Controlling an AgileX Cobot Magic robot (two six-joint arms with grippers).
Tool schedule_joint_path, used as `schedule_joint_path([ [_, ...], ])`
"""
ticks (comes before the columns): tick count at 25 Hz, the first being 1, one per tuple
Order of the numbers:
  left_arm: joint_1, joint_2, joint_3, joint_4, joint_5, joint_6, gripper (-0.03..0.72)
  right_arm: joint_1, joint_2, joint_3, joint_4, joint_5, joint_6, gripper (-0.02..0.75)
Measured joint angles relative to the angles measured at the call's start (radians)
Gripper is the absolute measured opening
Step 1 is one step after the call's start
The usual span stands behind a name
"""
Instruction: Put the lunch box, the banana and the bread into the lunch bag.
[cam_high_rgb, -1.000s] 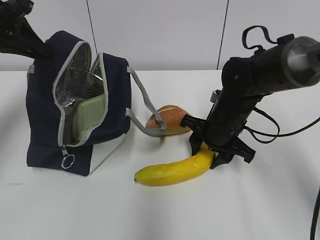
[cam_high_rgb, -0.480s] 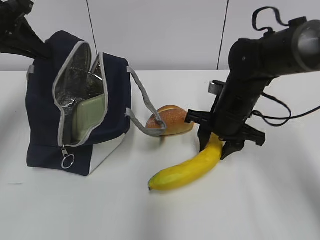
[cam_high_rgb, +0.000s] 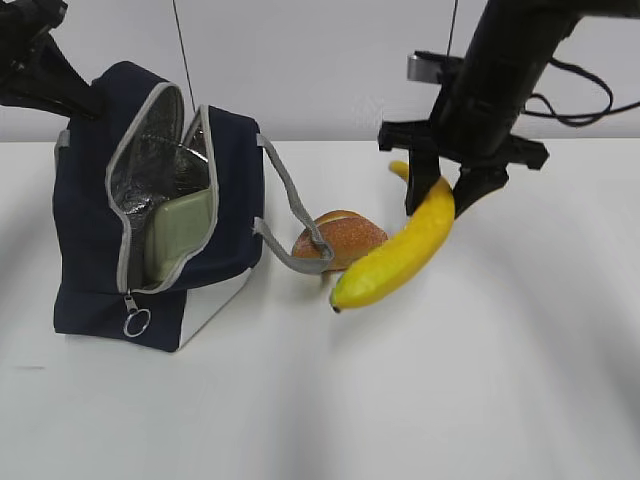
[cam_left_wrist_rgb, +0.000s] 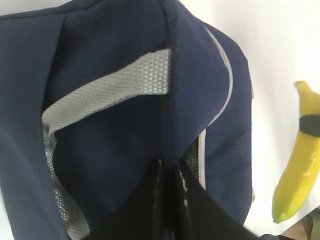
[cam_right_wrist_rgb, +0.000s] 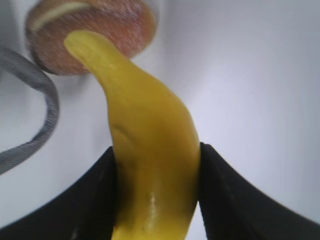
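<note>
The right tool (cam_high_rgb: 447, 190) is clamped on the banana (cam_high_rgb: 397, 254) close to its stem end, its two jaws pressing the fruit from either side in the right wrist view. The banana hangs clear of the bench (cam_high_rgb: 480, 400), slanting down and to the left, its dark tip low and just in front of the bread (cam_high_rgb: 340, 240). The bread lies on the bench beside the grey handle loop (cam_high_rgb: 285, 215) of the lunch bag (cam_high_rgb: 100, 250).

The bag stands at the left with its mouth agape, foil lining showing, and the lunch box (cam_high_rgb: 180, 232) already sits inside on edge. The left tool (cam_left_wrist_rgb: 167, 200) is closed, pinching the navy fabric at the bag's far top edge and so keeping the mouth open.

The grip is far from the banana's middle, so the long free end could swing or pivot in the jaws during transport. Its low tip might knock the bread or snag the handle loop on the way left. The opening is narrow and partly filled by the lunch box; a slanted banana may catch on the zipper edge and tip the bag.
</note>
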Motion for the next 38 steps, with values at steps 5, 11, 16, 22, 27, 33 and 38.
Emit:
schedule_joint_path([
  [5, 0.000, 0.000, 0.000, -0.017, 0.005, 0.000, -0.013, 0.000, 0.000, -0.201, 0.059, 0.020, -0.079, 0.365],
  [11, 0.000, 0.000, 0.000, -0.032, 0.010, 0.000, -0.013, 0.025, 0.000, -0.363, 0.175, 0.024, -0.198, 0.365],
  [16, 0.000, 0.000, 0.000, -0.032, 0.014, 0.000, -0.013, 0.102, 0.009, -0.373, 0.184, 0.016, -0.286, 0.364],
  [22, 0.000, 0.000, 0.000, -0.034, 0.016, 0.000, -0.013, 0.183, 0.091, -0.373, 0.206, -0.080, -0.314, 0.364],
  [27, 0.000, 0.000, 0.000, -0.034, 0.018, 0.000, -0.013, 0.209, 0.165, -0.373, 0.231, -0.182, -0.323, 0.364],
  [33, 0.000, 0.000, 0.000, -0.037, 0.020, 0.000, -0.013, 0.240, 0.235, -0.387, 0.251, -0.278, -0.355, 0.364],
  [38, 0.000, 0.000, 0.000, -0.039, 0.020, 0.000, -0.013, 0.253, 0.273, -0.390, 0.251, -0.325, -0.367, 0.381],
])
